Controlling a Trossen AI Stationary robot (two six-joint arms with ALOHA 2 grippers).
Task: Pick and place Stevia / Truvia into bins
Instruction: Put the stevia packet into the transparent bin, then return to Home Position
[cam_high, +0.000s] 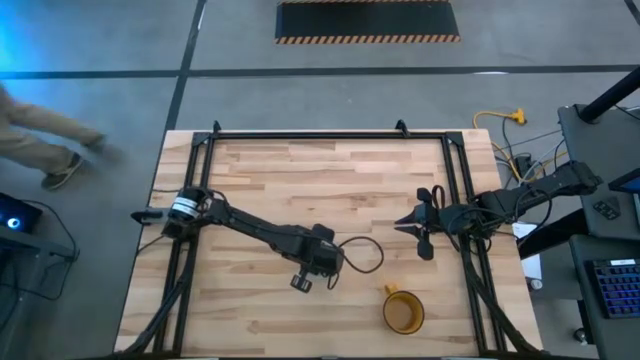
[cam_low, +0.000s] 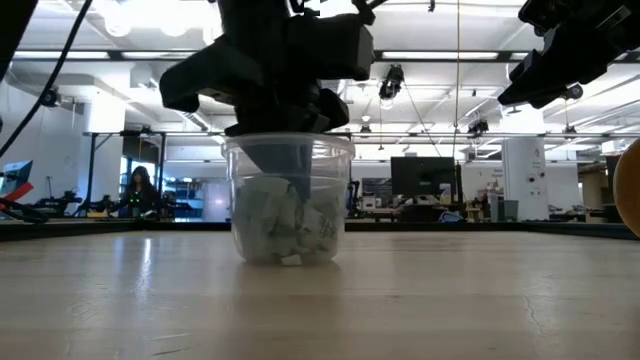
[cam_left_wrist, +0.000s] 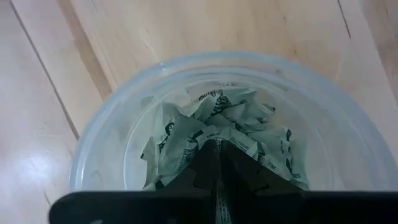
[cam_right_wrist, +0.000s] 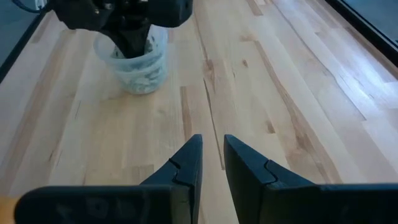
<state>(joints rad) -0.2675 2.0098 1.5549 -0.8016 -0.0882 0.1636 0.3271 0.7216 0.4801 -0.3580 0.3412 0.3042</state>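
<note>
Reaching down over the middle of the table (cam_high: 300, 180), the left gripper (cam_left_wrist: 216, 163) stood with its dark fingers pressed together inside the cup (cam_low: 288, 200), their tips among the sachets (cam_left_wrist: 211, 127); no sachet could be seen pinched between them. That cup was a small round vessel of clear, slightly cloudy plastic with a whitish rim, and the crumpled pale green and white paper packets lay heaped in its lower part. It sat on bare wood well clear of every table edge, with open planks on all sides. The tabletop was pale butcher-block, smooth, its strips of grain running lengthwise, framed by black rails. Near the front edge an amber-orange mug (cam_high: 404, 313) with a handle stood apart from the cup. The right gripper (cam_right_wrist: 212, 163) hovered over the table's right side, away from both vessels, its two dark wedge-shaped fingers parted by a narrow gap and holding nothing.
</note>
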